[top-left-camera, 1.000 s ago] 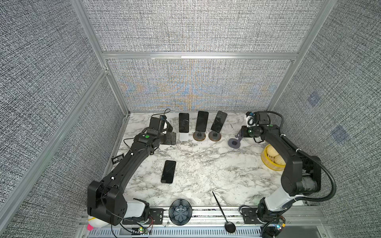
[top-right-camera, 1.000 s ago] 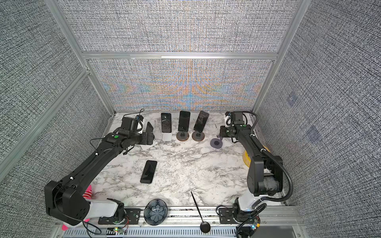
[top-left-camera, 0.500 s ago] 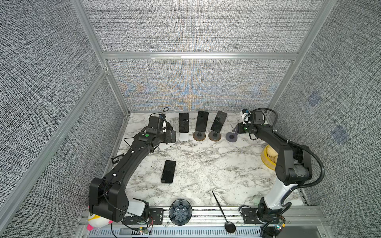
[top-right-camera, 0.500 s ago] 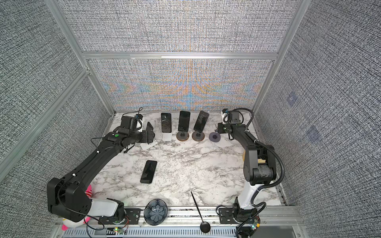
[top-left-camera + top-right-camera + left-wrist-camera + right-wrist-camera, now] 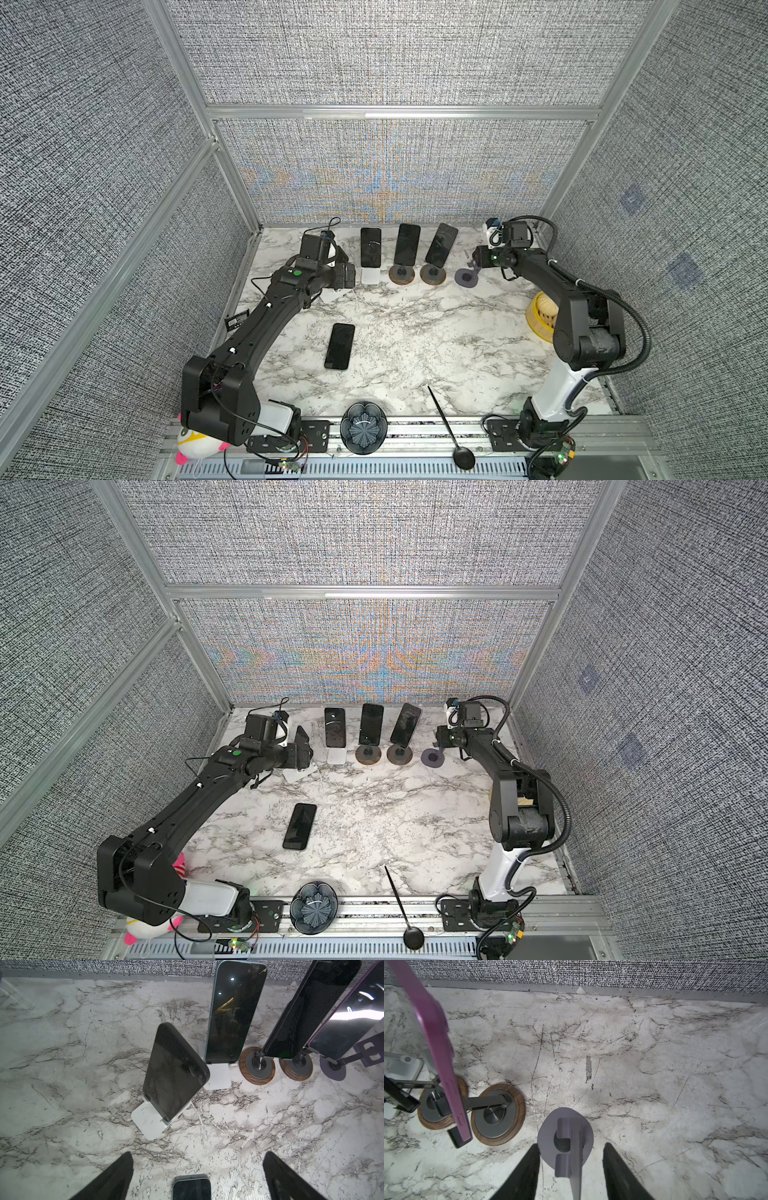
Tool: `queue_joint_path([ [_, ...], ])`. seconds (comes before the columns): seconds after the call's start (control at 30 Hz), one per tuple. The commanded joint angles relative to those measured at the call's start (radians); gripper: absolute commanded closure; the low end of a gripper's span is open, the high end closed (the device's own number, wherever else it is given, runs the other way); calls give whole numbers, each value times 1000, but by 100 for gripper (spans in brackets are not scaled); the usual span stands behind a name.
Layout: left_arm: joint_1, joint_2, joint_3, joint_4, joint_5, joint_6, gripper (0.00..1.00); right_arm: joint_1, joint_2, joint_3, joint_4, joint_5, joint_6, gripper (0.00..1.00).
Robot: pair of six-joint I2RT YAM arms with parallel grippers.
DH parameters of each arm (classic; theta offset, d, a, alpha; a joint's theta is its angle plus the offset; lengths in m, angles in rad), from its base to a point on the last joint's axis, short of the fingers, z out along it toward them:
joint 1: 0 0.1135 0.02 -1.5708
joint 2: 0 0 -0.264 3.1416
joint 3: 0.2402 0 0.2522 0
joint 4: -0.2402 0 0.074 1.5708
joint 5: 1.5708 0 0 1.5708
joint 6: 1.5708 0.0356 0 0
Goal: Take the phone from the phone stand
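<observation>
Left hand (image 5: 198, 1159) spread wide; phone (image 5: 174, 1072) on white stand (image 5: 149, 1124) just ahead, untouched.

Nothing in these views can be read as a word, brand, number or sign. The only print that shows is on a small black card (image 5: 236, 323) lying at the left edge of the table (image 5: 415, 332). It carries a few pale lines, too small and blurred to make out.
</observation>
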Motion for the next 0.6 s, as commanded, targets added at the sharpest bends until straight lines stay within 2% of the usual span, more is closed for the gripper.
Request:
queue_joint_path([
  [0.0, 11, 1, 5, 19, 33, -39, 1, 2, -20, 18, -45, 0, -11, 39],
  [0.07, 26, 0, 3, 27, 59, -58, 1, 3, -30, 37, -78, -1, -17, 22],
  [0.17, 41, -4, -4, 39, 68, -44, 1, 2, -60, 53, -136, -2, -36, 1],
  [0.4, 70, 26, -10, 120, 39, 177, 1, -4, -177, 38, -268, 17, -58, 1],
  [0.57, 97, 73, -43, 257, 111, 332, 1, -2, -284, 7, -377, -15, -19, 1],
])
